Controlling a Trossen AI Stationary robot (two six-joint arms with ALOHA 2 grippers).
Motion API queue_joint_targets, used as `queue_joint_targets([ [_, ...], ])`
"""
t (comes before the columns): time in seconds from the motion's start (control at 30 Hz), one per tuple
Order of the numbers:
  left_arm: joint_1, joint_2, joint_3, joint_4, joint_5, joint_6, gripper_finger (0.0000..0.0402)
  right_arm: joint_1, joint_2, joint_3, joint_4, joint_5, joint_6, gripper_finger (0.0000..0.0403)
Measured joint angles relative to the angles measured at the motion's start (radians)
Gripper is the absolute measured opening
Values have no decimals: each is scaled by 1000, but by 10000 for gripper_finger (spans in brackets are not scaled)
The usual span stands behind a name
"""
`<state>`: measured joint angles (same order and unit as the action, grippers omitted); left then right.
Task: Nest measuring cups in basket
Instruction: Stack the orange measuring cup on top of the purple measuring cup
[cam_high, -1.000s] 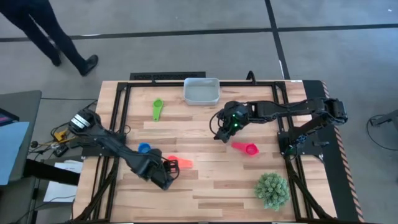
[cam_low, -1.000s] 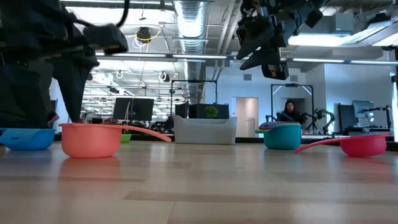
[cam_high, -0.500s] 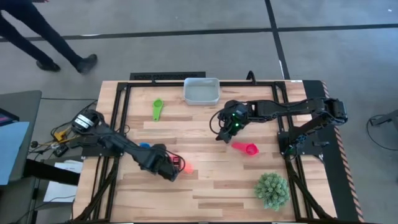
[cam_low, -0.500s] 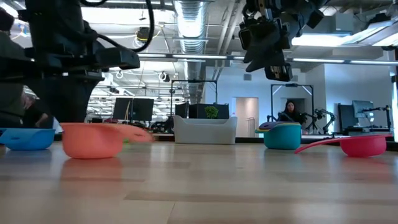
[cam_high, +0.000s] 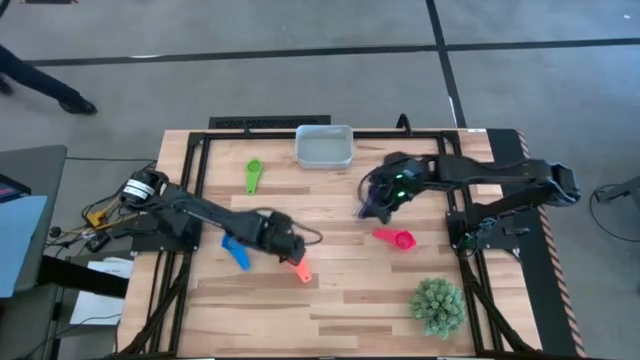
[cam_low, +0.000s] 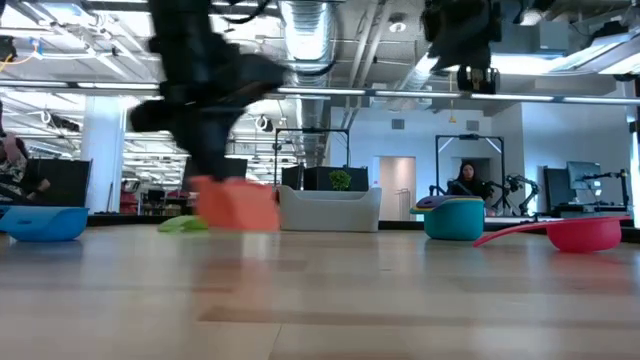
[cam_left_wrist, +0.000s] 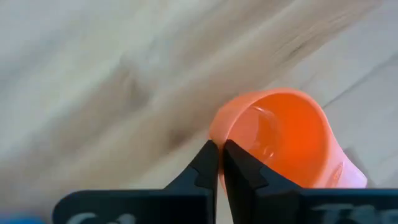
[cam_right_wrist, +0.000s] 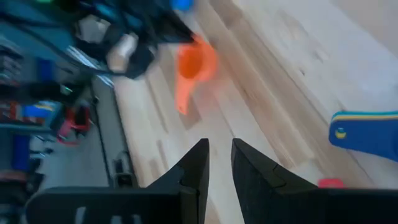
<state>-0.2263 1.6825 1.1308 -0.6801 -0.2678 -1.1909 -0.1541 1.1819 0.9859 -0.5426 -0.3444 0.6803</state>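
Observation:
My left gripper (cam_high: 290, 250) (cam_left_wrist: 221, 155) is shut on the orange-red measuring cup (cam_high: 300, 270) (cam_low: 238, 205) near the table's middle. My right gripper (cam_high: 372, 208) (cam_right_wrist: 219, 155) hangs high, narrowly open and empty, above a teal cup with a purple one in it (cam_low: 455, 218). A teal and yellow handle (cam_right_wrist: 367, 134) shows in its wrist view. The blue cup (cam_high: 235, 251), the green cup (cam_high: 253, 176) and the pink cup (cam_high: 398, 239) rest on the table. The pale basket (cam_high: 324, 147) stands at the far edge. My left gripper pinches the orange-red cup's rim (cam_left_wrist: 217, 134) on the side away from the handle, one finger inside the bowl and one outside. The fingers slant down from the table's left. The cup is lifted clear and tilted, its handle (cam_high: 303, 277) pointing toward the near edge.
A round spiky green plant (cam_high: 438, 305) stands at the near right corner. Black frame rails (cam_high: 190, 190) run along the table's left, right and far sides. A person's legs (cam_high: 40, 85) show on the floor beyond the far left corner.
My left gripper has taken hold of the orange-red cup and carried it toward the table's far edge. The cup has lifted clear, tipped and turned its handle toward the near edge. My right gripper has risen and shifted a little toward the right edge.

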Motion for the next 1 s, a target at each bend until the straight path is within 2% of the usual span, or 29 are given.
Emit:
queue_joint_targets([
  [0.2,162,0,138,43,10,588,2,-33,-125,0,-49,29,31,92],
  [0.33,283,0,196,168,96,925,2,-45,-177,0,-71,80,79,92],
  [0.43,367,6,223,266,167,1111,2,-45,-211,0,-90,134,128,92],
  [0.57,471,6,242,410,230,1222,2,-45,-256,0,-125,210,205,92],
  [0.73,578,8,269,496,327,1296,2,-61,-294,0,-162,273,286,92],
  [0.87,627,57,320,494,416,1340,2,-85,-308,0,-193,290,338,92],
  [1.0,643,146,433,439,474,1379,2,-92,-308,0,-240,293,385,92],
])
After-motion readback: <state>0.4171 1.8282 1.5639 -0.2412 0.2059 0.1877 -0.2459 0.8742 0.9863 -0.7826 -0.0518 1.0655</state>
